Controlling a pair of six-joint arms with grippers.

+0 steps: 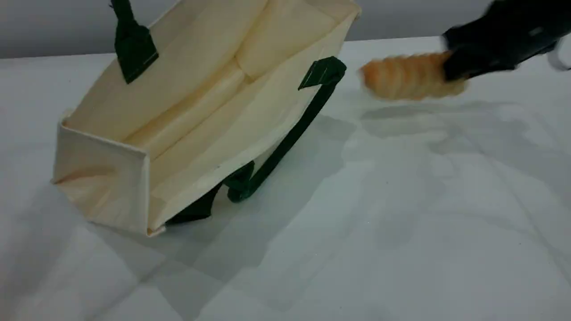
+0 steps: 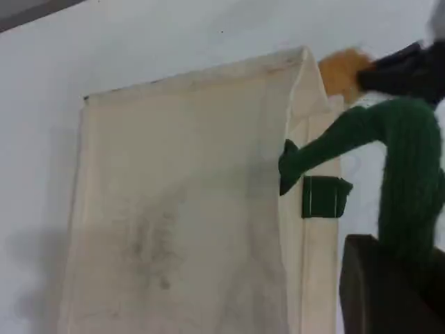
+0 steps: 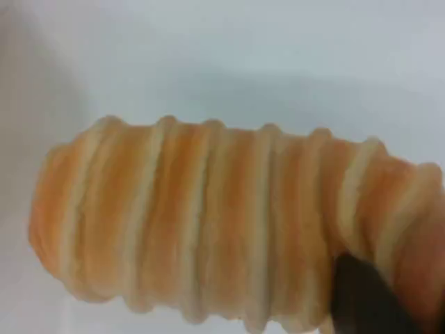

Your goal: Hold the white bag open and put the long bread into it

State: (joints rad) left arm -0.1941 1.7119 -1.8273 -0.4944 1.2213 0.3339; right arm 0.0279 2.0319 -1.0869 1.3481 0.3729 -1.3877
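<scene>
The white bag [image 1: 187, 111] leans on the table with its open mouth toward the camera. One dark green handle [image 1: 133, 44] is pulled up past the top edge. The other handle [image 1: 285, 142] hangs loose down the bag's right side. In the left wrist view the bag [image 2: 181, 209] fills the frame, and my left gripper [image 2: 400, 243] is shut on the green rope handle [image 2: 410, 160]. The long bread [image 1: 406, 76], golden with pale ridges, hangs above the table to the bag's right, with my right gripper [image 1: 450, 67] shut on its right end. It fills the right wrist view [image 3: 208, 223].
The white table [image 1: 401, 223] spreads out in front of and to the right of the bag. A grey wall [image 1: 44, 26] runs behind it. The bread's shadow [image 1: 424, 116] lies on the table below it.
</scene>
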